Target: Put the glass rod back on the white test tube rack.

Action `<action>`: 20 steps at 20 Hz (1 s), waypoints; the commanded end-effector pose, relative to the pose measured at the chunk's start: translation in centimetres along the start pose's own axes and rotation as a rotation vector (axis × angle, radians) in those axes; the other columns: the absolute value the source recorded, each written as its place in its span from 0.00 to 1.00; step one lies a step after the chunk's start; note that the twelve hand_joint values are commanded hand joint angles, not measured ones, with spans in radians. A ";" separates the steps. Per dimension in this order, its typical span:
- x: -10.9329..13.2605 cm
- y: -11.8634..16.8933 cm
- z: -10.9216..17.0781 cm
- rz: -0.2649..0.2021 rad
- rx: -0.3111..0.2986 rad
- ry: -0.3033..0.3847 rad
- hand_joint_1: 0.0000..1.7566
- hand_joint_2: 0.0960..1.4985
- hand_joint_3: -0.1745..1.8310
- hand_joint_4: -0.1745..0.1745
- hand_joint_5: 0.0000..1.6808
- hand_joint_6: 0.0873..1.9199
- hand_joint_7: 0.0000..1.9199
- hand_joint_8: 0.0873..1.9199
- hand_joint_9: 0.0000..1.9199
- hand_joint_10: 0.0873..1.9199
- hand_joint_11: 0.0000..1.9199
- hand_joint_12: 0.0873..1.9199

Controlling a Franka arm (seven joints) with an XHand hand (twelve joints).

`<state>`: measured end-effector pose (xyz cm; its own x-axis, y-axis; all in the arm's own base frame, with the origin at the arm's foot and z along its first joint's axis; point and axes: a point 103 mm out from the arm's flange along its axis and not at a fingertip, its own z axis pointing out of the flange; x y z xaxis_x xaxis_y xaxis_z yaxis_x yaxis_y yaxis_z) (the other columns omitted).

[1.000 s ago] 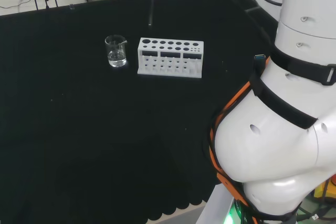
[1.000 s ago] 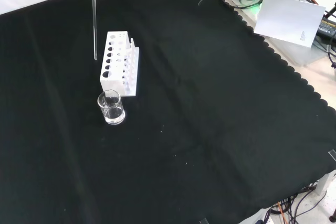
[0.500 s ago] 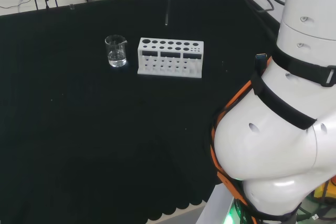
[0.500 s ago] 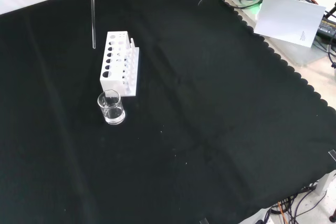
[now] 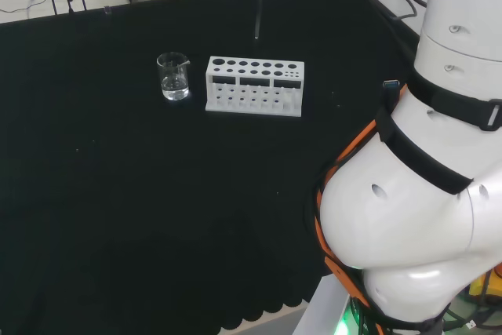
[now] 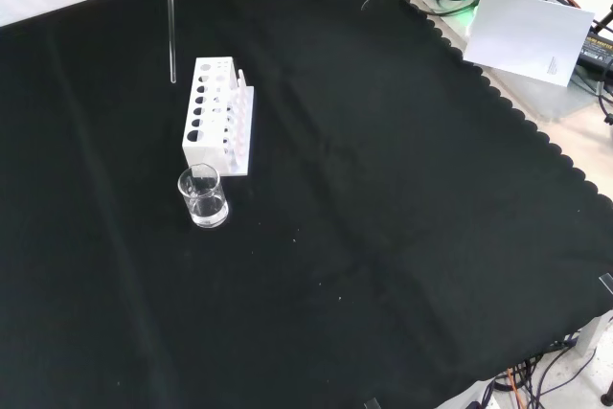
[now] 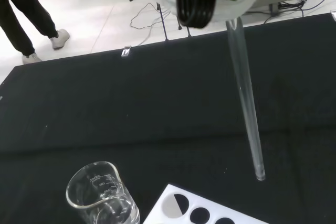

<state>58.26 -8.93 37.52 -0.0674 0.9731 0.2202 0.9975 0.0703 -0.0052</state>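
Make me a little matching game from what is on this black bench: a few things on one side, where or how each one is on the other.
Things:
1. long clear glass rod
2. white plastic test tube rack
3. small clear glass beaker
4. white sheet of paper

Places or states:
A. lying off the cloth, front view's upper right
B. hanging upright in the air above the cloth
C. standing alone at one end of the rack
D. standing on the cloth, top full of round holes

Pairs: 1-B, 2-D, 3-C, 4-A
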 end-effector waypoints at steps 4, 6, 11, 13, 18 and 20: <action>0.0 -1.6 -0.1 -0.027 -0.028 0.005 0.75 0.50 0.30 0.00 0.81 0.00 0.64 0.48 0.96 0.24 0.70 0.51; -0.1 -3.1 -0.4 -0.028 -0.041 0.009 0.75 0.50 0.30 0.00 0.81 0.00 0.64 0.48 0.96 0.24 0.70 0.51; 0.1 -4.7 -0.9 -0.028 -0.021 0.011 0.75 0.50 0.30 0.00 0.81 0.00 0.64 0.48 0.96 0.24 0.70 0.51; 0.4 -4.9 -0.8 -0.031 -0.017 0.006 0.75 0.50 0.30 0.00 0.81 0.00 0.64 0.48 0.96 0.24 0.70 0.51; 1.1 -4.9 -0.5 -0.033 -0.016 -0.003 0.75 0.50 0.30 0.00 0.81 0.00 0.64 0.48 0.96 0.24 0.70 0.51; 1.2 -4.9 -0.4 -0.035 -0.016 -0.003 0.75 0.50 0.30 0.00 0.81 0.00 0.64 0.48 0.96 0.24 0.70 0.51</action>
<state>53.92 -10.36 37.78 -0.0631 0.9722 0.2257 0.9980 0.0627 0.0090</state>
